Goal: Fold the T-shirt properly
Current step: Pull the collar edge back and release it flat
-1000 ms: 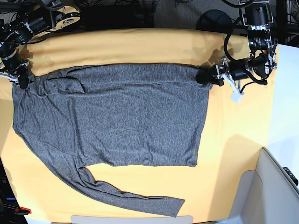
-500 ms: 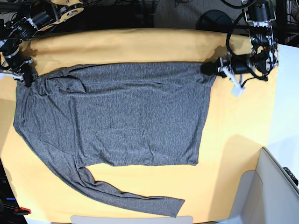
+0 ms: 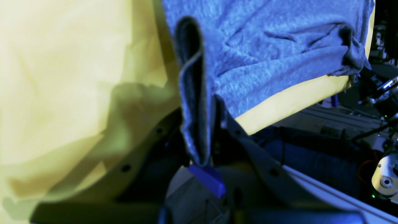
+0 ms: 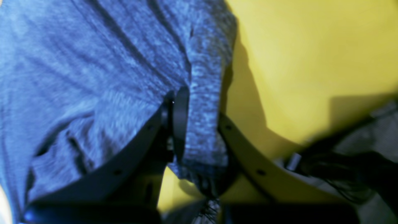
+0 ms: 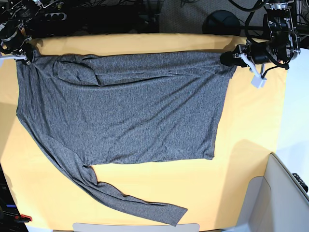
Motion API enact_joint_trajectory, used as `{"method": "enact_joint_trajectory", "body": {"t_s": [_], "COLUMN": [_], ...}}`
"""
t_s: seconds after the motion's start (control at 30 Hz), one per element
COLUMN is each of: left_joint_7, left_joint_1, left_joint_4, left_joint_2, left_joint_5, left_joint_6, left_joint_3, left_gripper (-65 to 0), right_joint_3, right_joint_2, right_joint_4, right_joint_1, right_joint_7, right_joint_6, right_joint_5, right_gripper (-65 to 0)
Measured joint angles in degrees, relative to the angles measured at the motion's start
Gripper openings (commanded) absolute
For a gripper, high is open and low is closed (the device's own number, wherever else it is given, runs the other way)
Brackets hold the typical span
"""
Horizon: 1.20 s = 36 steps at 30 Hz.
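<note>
— Where is the T-shirt found?

— It is spread flat on the yellow-covered bench, filling most of the left and middle of the base view. One long sleeve is trailed toward the near edge, and a fold of cloth is bunched near the far left corner.

— How is the left gripper seen?

— It is set at the shirt's far right corner in the base view. In the left wrist view a narrow pleat of the grey fabric is pinched between its closed jaws, with the rest of the cloth stretched away above the yellow cover.

— And the right gripper?

— It is placed at the far left corner of the shirt. In the right wrist view, which is blurred, a strip of the heathered knit is clamped between its jaws, so it too is closed on the garment.

— How is the far edge shown?

— It is drawn nearly straight between the two grippers, with a few creases.
</note>
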Motion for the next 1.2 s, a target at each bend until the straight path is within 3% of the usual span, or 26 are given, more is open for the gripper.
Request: {"method": "enact_joint_trajectory", "body": {"t_s": [0.47,0.9,1.07,1.13,1.2], "left_joint_7": [-0.07,-0.02,0.0,0.02,0.02], "left_joint_1": [4.13,4.74,4.74,4.74,4.72], "left_joint_4": [0.0,0.0,-0.02,0.0,0.02], "left_joint_2": [0.09,0.15,0.13,0.13,0.13], "left_joint_5": [-0.04,-0.02,-0.07,-0.76,-1.14], "left_joint_6": [0.0,0.0,0.0,-0.04,-0.09], "left_joint_3": [-0.04,0.09,0.26,0.26,0.26], "left_gripper": [-64.4,-63.7,-49.9,-43.7,-42.7], "right_joint_3": [0.15,-0.17,-1.07,-3.19,-4.28], "right_joint_2": [4.15,3.93,4.02,4.37,4.39], "right_joint_4": [1.27,1.25,1.25,1.16,1.16], "right_joint_1": [-4.07,-3.93,-3.98,-4.46,-4.63], "right_joint_7": [-1.01,-1.01,-1.01,-0.9,-0.76], "right_joint_6": [0.0,0.0,0.0,-0.02,-0.02], "right_joint_5": [-0.63,-0.85,-1.33,-1.46,-1.01], "right_gripper": [-65.0,-65.0,-64.3,-58.6,-50.4]}}
